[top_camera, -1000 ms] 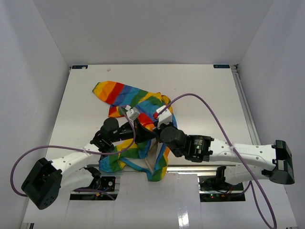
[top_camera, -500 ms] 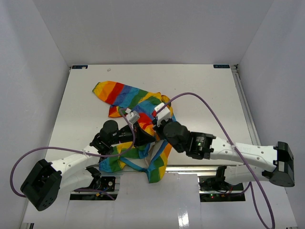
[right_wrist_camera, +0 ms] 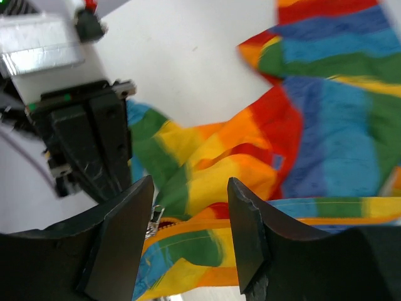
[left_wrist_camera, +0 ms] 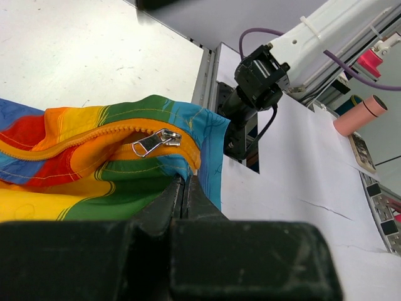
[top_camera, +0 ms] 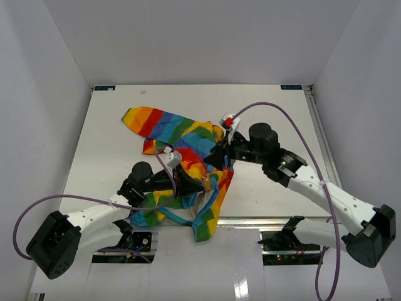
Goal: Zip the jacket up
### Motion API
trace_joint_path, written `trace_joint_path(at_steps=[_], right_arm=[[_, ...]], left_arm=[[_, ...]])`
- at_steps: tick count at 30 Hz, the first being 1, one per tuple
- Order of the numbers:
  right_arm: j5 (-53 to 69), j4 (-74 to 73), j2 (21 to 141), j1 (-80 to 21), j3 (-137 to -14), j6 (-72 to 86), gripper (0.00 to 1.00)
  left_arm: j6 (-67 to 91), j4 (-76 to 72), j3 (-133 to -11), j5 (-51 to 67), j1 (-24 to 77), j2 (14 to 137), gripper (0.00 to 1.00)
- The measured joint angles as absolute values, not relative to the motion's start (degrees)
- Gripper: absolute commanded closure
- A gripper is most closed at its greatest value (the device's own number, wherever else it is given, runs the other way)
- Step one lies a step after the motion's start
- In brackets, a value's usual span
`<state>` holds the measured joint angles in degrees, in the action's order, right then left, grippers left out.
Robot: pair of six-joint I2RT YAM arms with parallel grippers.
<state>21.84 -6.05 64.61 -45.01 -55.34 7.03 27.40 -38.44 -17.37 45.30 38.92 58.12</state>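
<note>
The rainbow-striped jacket (top_camera: 169,125) lies crumpled in the middle of the table, its lower part hanging over the near edge. My left gripper (top_camera: 193,185) is shut on a fold of the jacket (left_wrist_camera: 75,182) just below the zipper's end. The silver zipper pull (left_wrist_camera: 153,141) lies loose on the orange zipper tape, just above those jaws. My right gripper (right_wrist_camera: 190,188) is open above the jacket (right_wrist_camera: 338,138) with nothing between its fingers. The zipper pull (right_wrist_camera: 153,219) shows beside its left finger. From above, the right gripper (top_camera: 217,158) hovers at the jacket's right side.
The white table (top_camera: 106,144) is walled on three sides. Purple cables (top_camera: 282,116) loop from both arms. A metal rail (top_camera: 250,221) runs along the near edge. A pink cylinder (left_wrist_camera: 360,114) lies off the table beyond the right arm's base (left_wrist_camera: 260,75).
My right gripper has opened, let go of the jacket and drawn back up. The left gripper stays shut on the fabric, shifted slightly toward the near edge.
</note>
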Motion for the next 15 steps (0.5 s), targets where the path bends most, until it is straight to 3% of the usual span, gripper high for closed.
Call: trace_joint_path(at_steps=[7,15], right_arm=[[34.97,-7.96,74.27,-45.01,-56.64,6.86,0.45],[40.53,-8.11,75.37,-45.01,-56.88,5.86,0.46]], left_arm=[[26.88,-38.63,-17.37,45.88,38.92,58.24,1.0],[26.74,-38.63,-17.34,45.91,38.92,58.28,1.0]])
